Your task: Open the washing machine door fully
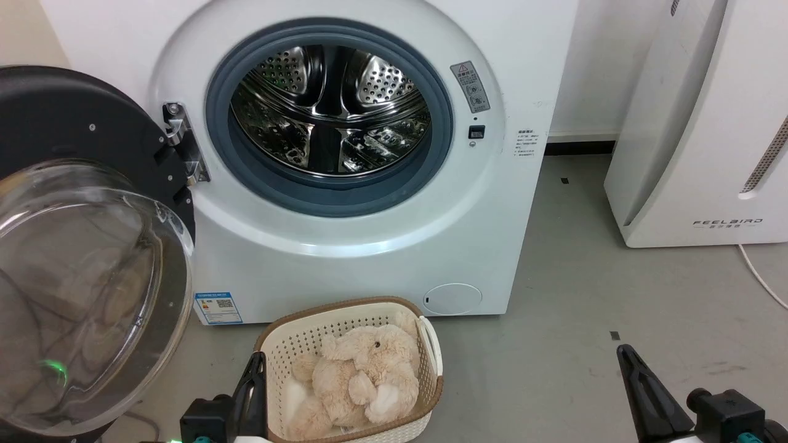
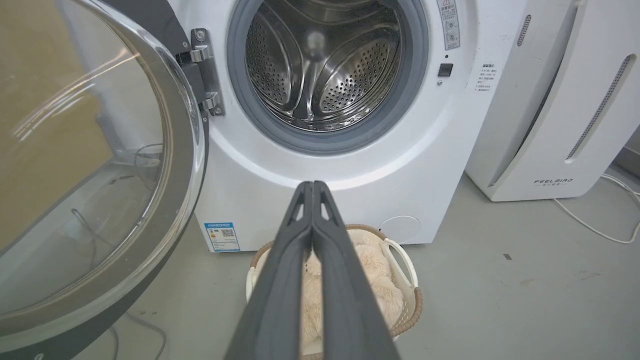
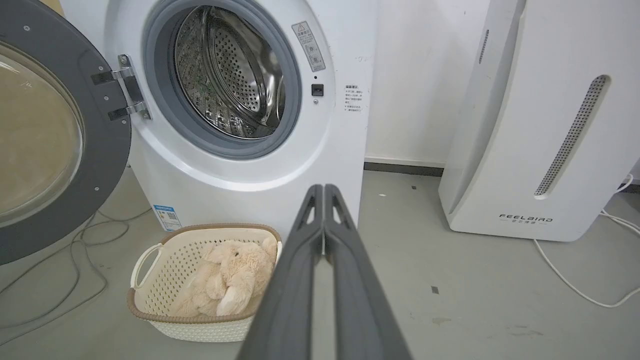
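The white washing machine [image 1: 369,258] faces me with its steel drum [image 1: 332,111] exposed inside the grey rubber ring. The washing machine door [image 1: 74,123], a black disc with a clear glass bowl [image 1: 80,289], hangs swung wide to the left on its hinge [image 1: 181,144]; it shows too in the left wrist view [image 2: 185,165] and the right wrist view [image 3: 107,150]. My left gripper [image 1: 255,366] sits low beside the basket, shut and empty, fingers pressed together [image 2: 312,186]. My right gripper [image 1: 625,354] rests at the lower right, shut on nothing [image 3: 324,189]. Both stay well clear of the door.
A cream laundry basket [image 1: 425,415] holding a beige plush toy [image 1: 363,378] stands on the grey floor in front of the machine. A white FEELBIRD appliance [image 1: 695,123] stands to the right, with a white cable [image 3: 575,285] trailing over the floor. Cables [image 3: 60,250] lie under the door.
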### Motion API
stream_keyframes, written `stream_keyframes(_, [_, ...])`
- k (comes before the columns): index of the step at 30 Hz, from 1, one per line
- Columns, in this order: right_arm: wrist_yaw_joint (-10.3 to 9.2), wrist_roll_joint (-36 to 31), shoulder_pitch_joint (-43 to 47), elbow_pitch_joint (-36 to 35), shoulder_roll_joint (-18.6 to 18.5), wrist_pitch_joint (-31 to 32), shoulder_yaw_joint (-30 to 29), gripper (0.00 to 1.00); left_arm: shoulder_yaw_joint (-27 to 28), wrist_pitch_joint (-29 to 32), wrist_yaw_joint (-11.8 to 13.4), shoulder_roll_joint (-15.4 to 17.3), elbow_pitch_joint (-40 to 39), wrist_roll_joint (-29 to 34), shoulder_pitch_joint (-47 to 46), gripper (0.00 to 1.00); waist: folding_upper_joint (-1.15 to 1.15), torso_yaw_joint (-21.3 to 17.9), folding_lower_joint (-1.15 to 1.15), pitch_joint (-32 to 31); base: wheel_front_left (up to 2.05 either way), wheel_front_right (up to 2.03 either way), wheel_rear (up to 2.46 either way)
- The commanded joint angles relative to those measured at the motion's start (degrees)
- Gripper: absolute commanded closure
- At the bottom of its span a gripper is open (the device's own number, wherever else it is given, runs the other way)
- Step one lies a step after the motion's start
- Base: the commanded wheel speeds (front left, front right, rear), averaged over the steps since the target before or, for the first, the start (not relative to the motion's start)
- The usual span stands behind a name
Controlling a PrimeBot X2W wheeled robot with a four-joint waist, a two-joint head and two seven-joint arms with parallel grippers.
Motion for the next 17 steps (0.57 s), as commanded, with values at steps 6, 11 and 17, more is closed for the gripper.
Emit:
stream_keyframes(6, [0.0, -0.4, -0.9, 0.4, 0.0, 0.2, 0.1, 1.0, 1.0, 0.7, -0.9, -0.4, -0.5, 1.1, -0.4, 1.0, 0.0, 0.1, 0.0, 0.2, 0.0, 0.0, 0.0])
stream_keyframes(11, [0.0, -0.5, -1.3, 0.7, 0.0, 0.3, 0.1, 1.0, 1.6, 1.1, -1.3, -0.7, -0.7, 1.6, -0.6, 1.0, 0.0, 0.1, 0.0, 0.4, 0.0, 0.0, 0.0])
stream_keyframes(17, [0.0, -0.7, -1.8, 1.0, 0.0, 0.4, 0.1, 1.0, 2.3, 1.6, -1.9, -1.0, -0.9, 2.3, -0.8, 1.0, 0.0, 0.2, 0.0, 0.5, 0.0, 0.0, 0.0])
